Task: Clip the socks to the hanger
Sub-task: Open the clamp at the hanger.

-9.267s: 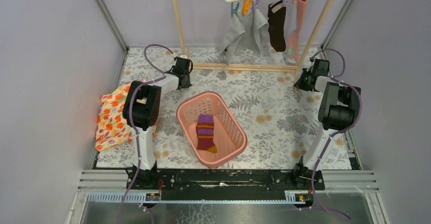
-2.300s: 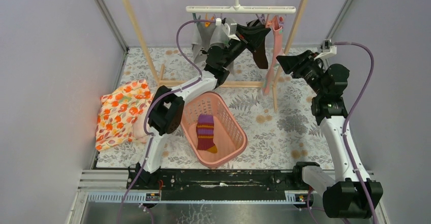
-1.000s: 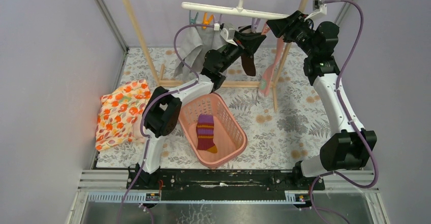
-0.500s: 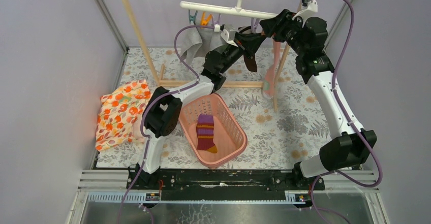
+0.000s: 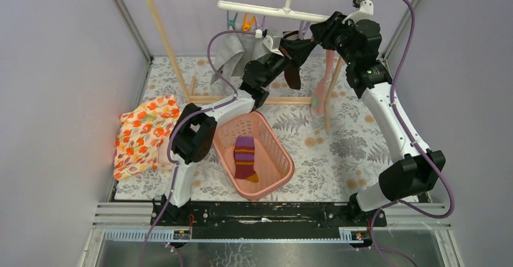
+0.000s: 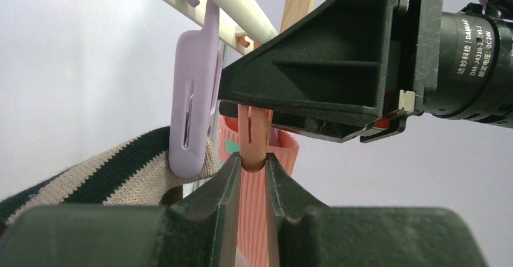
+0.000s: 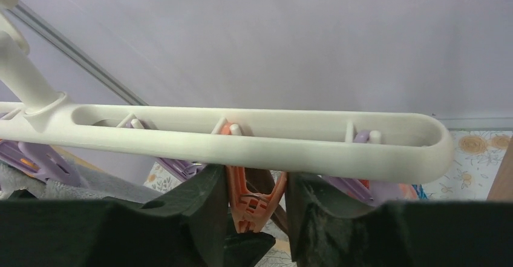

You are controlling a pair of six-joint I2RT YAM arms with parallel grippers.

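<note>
On floral desk (image 5: 339, 152), lilac walls around, striped sock (image 5: 245, 156) lay in pink basket (image 5: 275, 152). Hanger (image 5: 266, 9) hung on wooden rack (image 5: 163, 31). Only wrist views showed grips: left end effector (image 6: 253, 161) pinched lower tip of orange clip (image 6: 254, 137). Right end effector (image 7: 256, 179) straddled apparently the same clip; whether squeezing, could not tell.
</note>
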